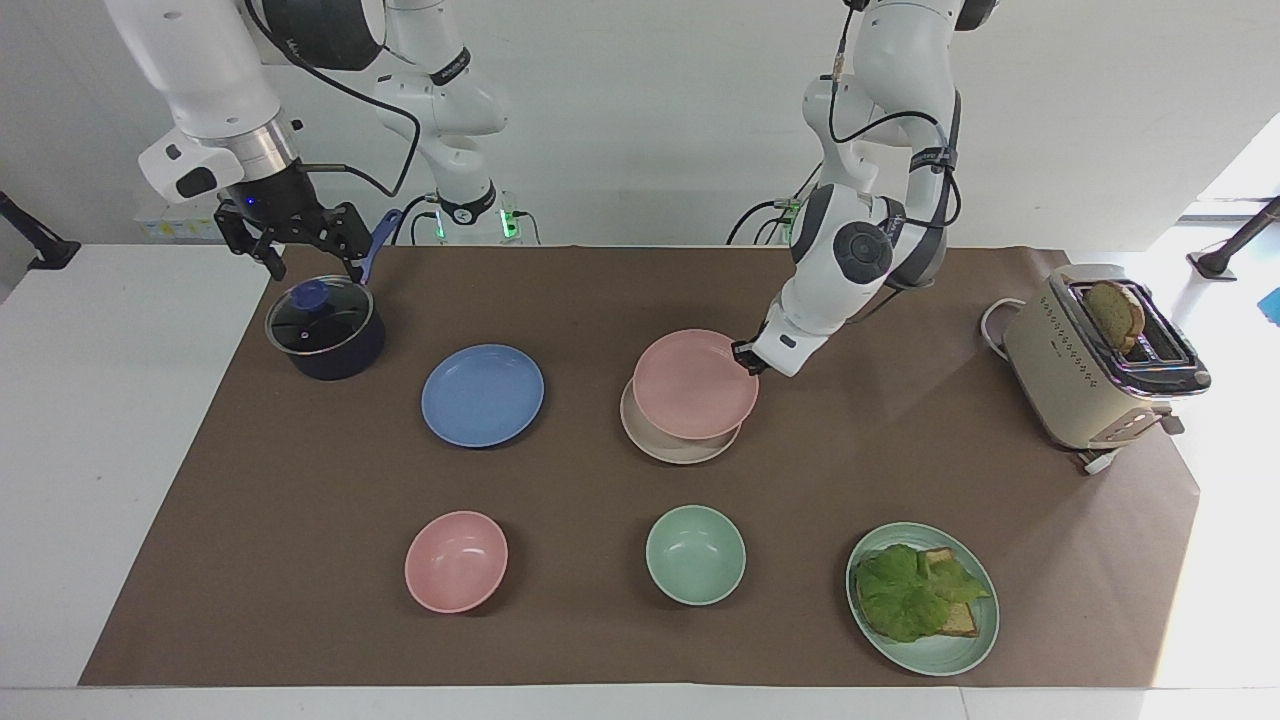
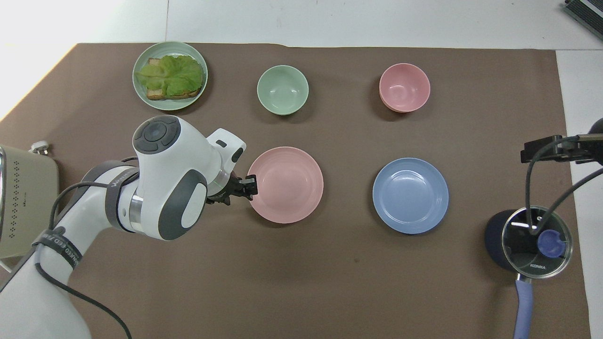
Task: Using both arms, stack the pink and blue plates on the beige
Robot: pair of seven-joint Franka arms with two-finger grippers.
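Pink plate (image 1: 695, 384) hangs just over the beige plate (image 1: 680, 445), its rim between the left gripper (image 1: 744, 354) fingers, whose hold I cannot tell; release should come only once centred, while the right gripper (image 1: 297, 240) waits spread over the lidded pot (image 1: 325, 327)

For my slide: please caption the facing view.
Left gripper at the pink plate over the beige plate; blue plate unstacked.

Both views are bright and evenly lit from above, with sharp focus across the brown mat (image 1: 300, 560). Shadows are soft and short, hugging the rims of the dishes. Strong daylight washes out the white table (image 1: 1240, 560) at the left arm's end, bleaching that corner in the overhead view too. A small glare spot sits on the pot's glass lid (image 2: 534, 235). No motion blur shows.
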